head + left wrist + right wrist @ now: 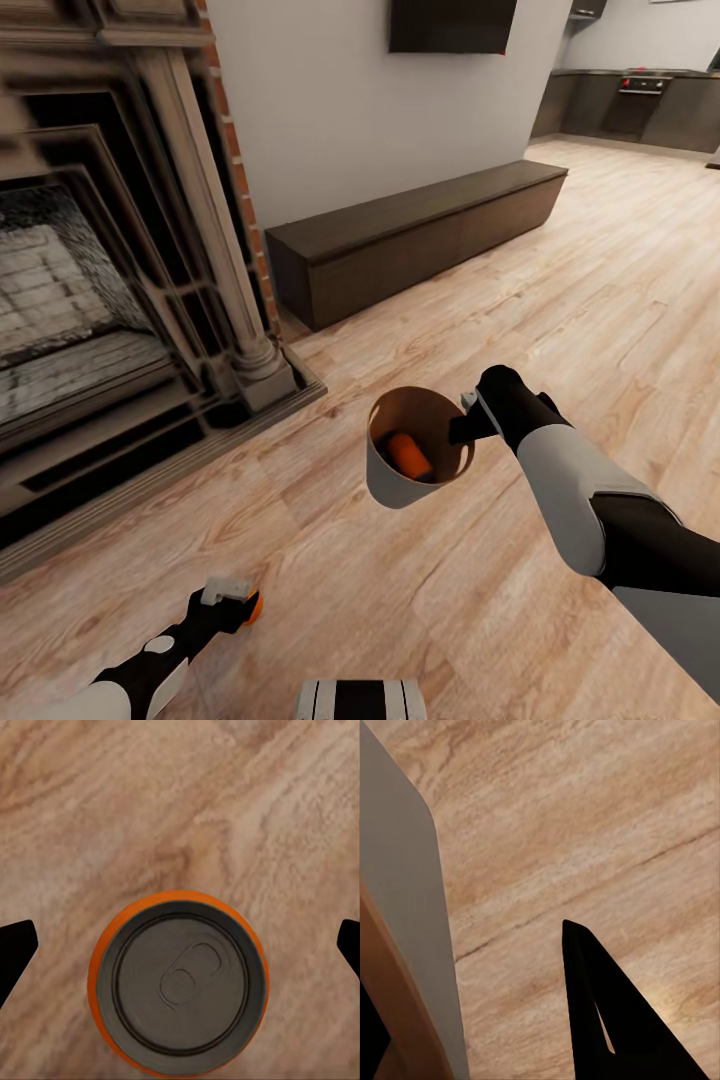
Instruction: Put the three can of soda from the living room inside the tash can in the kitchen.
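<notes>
Brick fireplace [110, 250] at left, long dark bench [420, 235] along wall. Right gripper [468, 418] pinches trash can [400, 490] rim, bin held above wood floor [420, 610] w/ one soda can [409, 455] inside. Left gripper [180, 945] spread wide over upright soda can [178, 984] on floor, fingers apart from it.

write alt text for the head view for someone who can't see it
The right gripper holds a grey bin by its rim above the wood floor, an orange can lying inside. The left gripper is at a second can near the fireplace.
</notes>
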Robot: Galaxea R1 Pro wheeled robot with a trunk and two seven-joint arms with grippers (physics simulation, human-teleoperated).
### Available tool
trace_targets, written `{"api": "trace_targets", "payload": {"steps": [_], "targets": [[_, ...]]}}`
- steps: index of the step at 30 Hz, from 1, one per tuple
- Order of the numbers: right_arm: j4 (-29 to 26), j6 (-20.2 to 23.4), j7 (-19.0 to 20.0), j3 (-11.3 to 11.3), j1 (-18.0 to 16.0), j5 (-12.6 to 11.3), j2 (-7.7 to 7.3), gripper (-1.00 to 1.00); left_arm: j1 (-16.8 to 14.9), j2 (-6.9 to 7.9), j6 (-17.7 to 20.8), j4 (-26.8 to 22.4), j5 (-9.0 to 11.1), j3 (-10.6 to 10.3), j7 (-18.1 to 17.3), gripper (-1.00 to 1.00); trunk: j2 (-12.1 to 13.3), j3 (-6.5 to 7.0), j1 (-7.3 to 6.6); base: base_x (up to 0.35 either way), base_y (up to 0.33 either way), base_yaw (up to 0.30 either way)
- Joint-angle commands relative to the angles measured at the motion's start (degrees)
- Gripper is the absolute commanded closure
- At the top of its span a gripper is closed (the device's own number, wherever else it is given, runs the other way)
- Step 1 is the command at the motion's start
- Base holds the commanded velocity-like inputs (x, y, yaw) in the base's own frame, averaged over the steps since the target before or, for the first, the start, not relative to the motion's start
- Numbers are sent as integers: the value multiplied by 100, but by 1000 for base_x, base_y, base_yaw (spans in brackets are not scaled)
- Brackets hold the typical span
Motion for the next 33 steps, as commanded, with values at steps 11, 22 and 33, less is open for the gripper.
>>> {"api": "trace_targets", "payload": {"steps": [11, 22, 33], "targets": [[1, 19, 14, -29, -3, -168, 1, 100, 0, -1, -6, 0, 22, 0, 0, -100, 0, 1, -1, 0, 0, 0], [-8, 19, 14, -29, -3, -176, -1, 100, 0, -1, -6, 0, 12, 0, 0, -100, -10, -154, 17, 0, 0, 0], [-8, 19, 14, -20, -3, -184, -10, 100, 0, -1, -6, 0, 17, 0, 0, -100, -11, -177, 20, 0, 0, 0]]}}
